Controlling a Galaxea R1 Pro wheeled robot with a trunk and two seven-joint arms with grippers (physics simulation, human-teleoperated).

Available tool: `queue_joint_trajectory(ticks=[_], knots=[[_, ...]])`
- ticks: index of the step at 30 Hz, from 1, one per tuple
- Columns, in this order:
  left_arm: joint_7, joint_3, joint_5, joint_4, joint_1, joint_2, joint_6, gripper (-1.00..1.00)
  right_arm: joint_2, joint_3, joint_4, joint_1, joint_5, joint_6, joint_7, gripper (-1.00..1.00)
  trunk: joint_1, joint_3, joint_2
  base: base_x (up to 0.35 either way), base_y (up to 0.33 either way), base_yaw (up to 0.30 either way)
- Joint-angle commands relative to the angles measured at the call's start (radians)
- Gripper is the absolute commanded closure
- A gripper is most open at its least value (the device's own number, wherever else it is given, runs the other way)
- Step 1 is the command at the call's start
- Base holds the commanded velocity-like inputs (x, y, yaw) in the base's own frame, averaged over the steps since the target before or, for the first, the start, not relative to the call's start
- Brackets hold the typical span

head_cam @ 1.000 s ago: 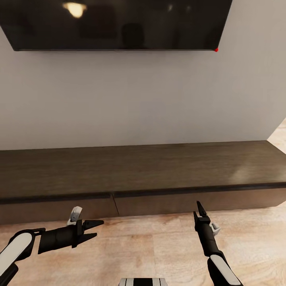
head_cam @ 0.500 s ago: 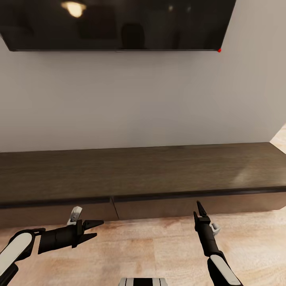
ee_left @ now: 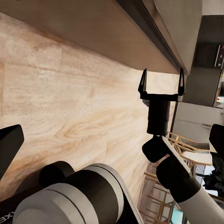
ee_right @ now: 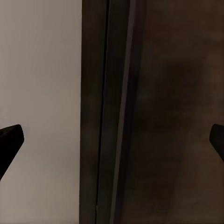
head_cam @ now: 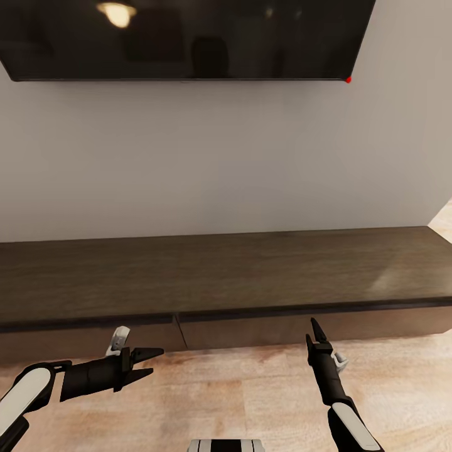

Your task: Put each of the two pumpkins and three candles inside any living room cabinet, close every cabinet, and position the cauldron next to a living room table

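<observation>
Right gripper (head_cam: 316,334) spread and empty, aimed at the cabinet (head_cam: 220,276); left gripper (head_cam: 145,363) also spread, holding nothing, pointing sideways over the wood floor (head_cam: 251,402). Cabinet just ahead under the TV (head_cam: 182,37) — drawer fronts look shut (top bare). Likely the approach step; next call: open a drawer.

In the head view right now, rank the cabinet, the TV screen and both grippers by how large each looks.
1. cabinet, spanning the full width.
2. TV screen, cut off by the picture's top edge.
3. left gripper and right gripper: look alike, far smaller; their nearness to the camera leaves true size unsure.
</observation>
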Motion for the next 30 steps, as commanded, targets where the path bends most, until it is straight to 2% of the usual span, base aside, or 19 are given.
queue_joint_trajectory(ticks=[1,30], knots=[[-0.010,-0.001,-0.009,0.000,-0.001,0.001,0.001,-1.00,0.000,0.003,0.001,0.000,-0.006,-0.003,0.003,-1.00,0.000,-0.001,0.000,0.108,0.000,0.000],[-0.010,-0.011,-0.010,0.000,-0.001,0.000,0.001,-1.00,0.000,0.002,0.001,0.000,-0.006,-0.003,0.003,-1.00,0.000,-0.001,0.000,0.063,0.000,0.000]])
